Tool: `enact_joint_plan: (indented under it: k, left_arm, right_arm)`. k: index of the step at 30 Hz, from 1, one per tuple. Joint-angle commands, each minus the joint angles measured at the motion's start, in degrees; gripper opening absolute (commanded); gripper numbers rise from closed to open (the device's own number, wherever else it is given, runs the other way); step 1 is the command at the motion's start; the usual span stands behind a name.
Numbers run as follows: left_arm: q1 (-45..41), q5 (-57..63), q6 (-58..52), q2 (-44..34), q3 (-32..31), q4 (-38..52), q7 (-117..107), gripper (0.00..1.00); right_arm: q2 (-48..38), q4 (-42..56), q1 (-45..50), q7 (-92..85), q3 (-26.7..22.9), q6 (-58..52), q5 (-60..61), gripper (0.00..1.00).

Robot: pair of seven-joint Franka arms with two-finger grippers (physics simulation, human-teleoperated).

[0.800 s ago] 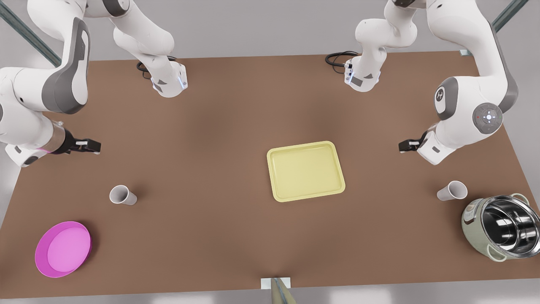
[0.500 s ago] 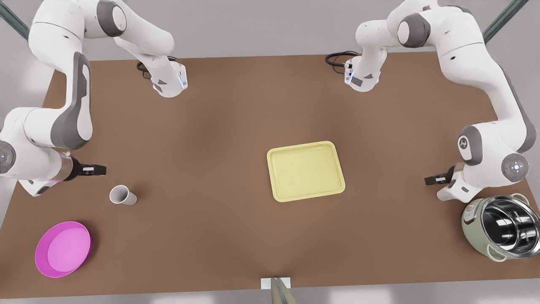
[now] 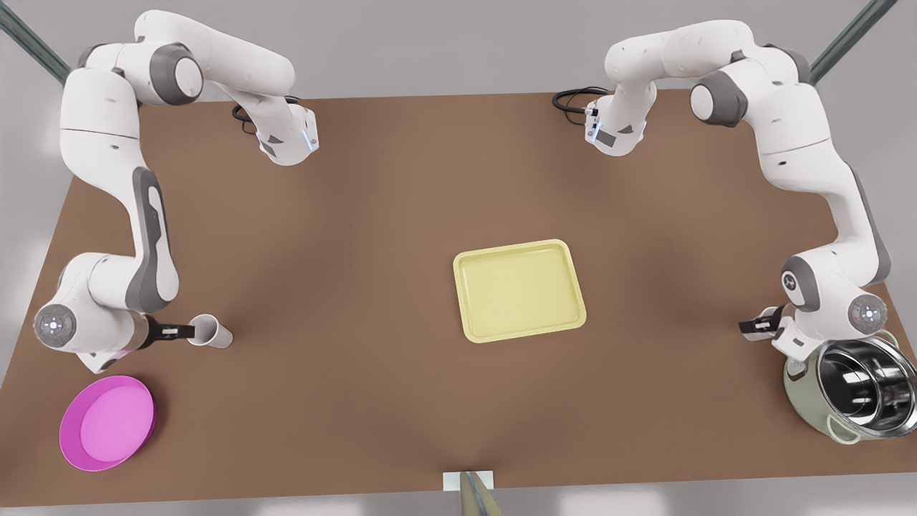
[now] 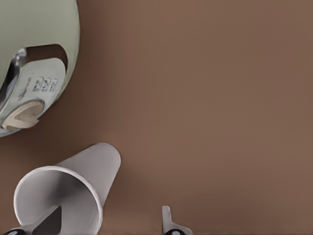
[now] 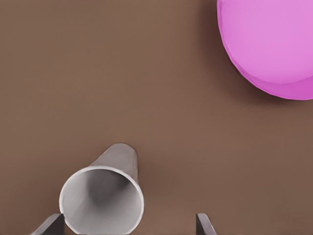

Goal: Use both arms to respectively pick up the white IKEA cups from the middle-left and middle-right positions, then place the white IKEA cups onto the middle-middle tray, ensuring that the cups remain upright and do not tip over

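The pale yellow tray [image 3: 519, 290] lies mid-table. One white cup [image 3: 211, 332] stands at the front view's left, and my right gripper [image 3: 179, 331] sits low right against it. In the right wrist view that cup [image 5: 102, 196] lies between the open fingertips [image 5: 204, 225], closer to one finger. At the front view's right, my left gripper [image 3: 754, 327] is down by the table and its arm hides the other cup. In the left wrist view this cup [image 4: 93, 169] sits at the open gripper [image 4: 93, 227], against one finger [image 4: 168, 224].
A magenta-pink bowl [image 3: 107, 423] rests near the front-left corner, close to the right arm's wrist. A steel pot with a pale green body [image 3: 852, 387] stands right beside the left arm's wrist. Both arm bases [image 3: 286, 140] are at the far edge.
Both arms have swung down and toward the near edge, bringing the grippers to the cups. The cup at the front view's right is now covered by its arm.
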Motion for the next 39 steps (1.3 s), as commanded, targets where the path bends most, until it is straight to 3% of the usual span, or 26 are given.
enact_joint_plan:
  k: [1,5,8,9,15,16,18,20,24,28,29,30,32,33,35,39]
  left_arm:
    - [0.22,-0.02,1.15,0.29,0.00,-0.88,5.25,1.00]
    - [0.49,0.07,1.59,1.08,0.09,-1.41,5.16,1.00]
    - [0.49,0.42,1.85,1.08,0.09,-0.97,5.16,0.42]
    - [0.49,0.42,2.12,1.34,0.09,-0.62,5.25,0.39]
    - [1.28,1.30,6.78,2.22,0.97,-0.53,5.43,0.37]
    - [1.19,1.21,6.69,1.70,0.97,-0.62,5.08,0.22]
    - [-0.21,0.86,6.69,-0.85,0.97,-1.67,0.16,0.21]
    - [-4.52,0.86,4.93,-3.40,0.97,-3.08,-8.27,0.21]
    - [-24.30,0.16,0.01,-3.93,0.35,-0.27,-35.26,0.21]
    - [-31.33,2.00,-4.65,-5.60,-7.99,-0.18,-55.38,0.21]
    - [-32.39,2.53,-4.39,-5.60,-8.69,-0.18,-60.66,0.21]
    - [-32.30,4.20,-0.80,-5.86,-10.53,-1.58,-63.90,0.21]
    - [-31.77,4.03,6.68,-10.16,-13.44,-10.19,-67.78,0.21]
    - [-31.33,4.03,9.67,-10.35,-15.37,-12.30,-70.33,0.21]
    - [-30.01,4.03,15.56,-11.22,-17.84,-18.45,-71.48,0.21]
    - [-30.54,4.38,15.48,-13.51,-17.84,-23.12,-73.23,0.21]
  right_arm:
    - [0.18,-2.39,-0.62,-3.30,-0.03,9.17,0.08,1.00]
    - [1.06,-3.71,-1.07,-3.30,-0.03,9.62,0.16,1.00]
    - [1.24,-4.41,-1.33,-3.21,0.05,9.61,0.17,1.00]
    - [1.15,-4.59,-1.42,-3.21,0.05,9.61,0.17,1.00]
    - [1.33,-5.73,-1.94,-3.30,0.05,9.61,0.16,1.00]
    - [1.33,-6.17,-1.94,-3.30,0.05,9.61,0.08,1.00]
    - [1.24,-6.17,-1.94,-3.30,0.05,9.53,0.08,1.00]
    - [1.33,-6.17,-1.94,-3.30,0.05,9.53,0.08,1.00]
    - [2.12,-7.40,-2.03,-3.30,0.05,9.44,0.17,1.00]
    - [3.53,-7.31,-2.65,-3.30,0.05,9.44,0.08,0.99]
    - [3.88,-7.31,-2.65,-3.30,0.05,9.44,0.08,0.90]
    - [3.88,-7.31,-2.65,-3.30,-0.03,9.44,0.08,0.62]
    - [3.70,-7.14,-2.65,-3.91,0.05,8.91,-0.01,0.28]
    - [3.53,-6.79,-2.47,-4.18,0.05,8.82,-0.01,0.21]
    - [3.35,-6.61,-2.03,-3.74,0.49,8.74,-0.01,0.21]
    - [3.44,-4.85,-1.94,-3.56,5.41,6.37,0.08,0.21]
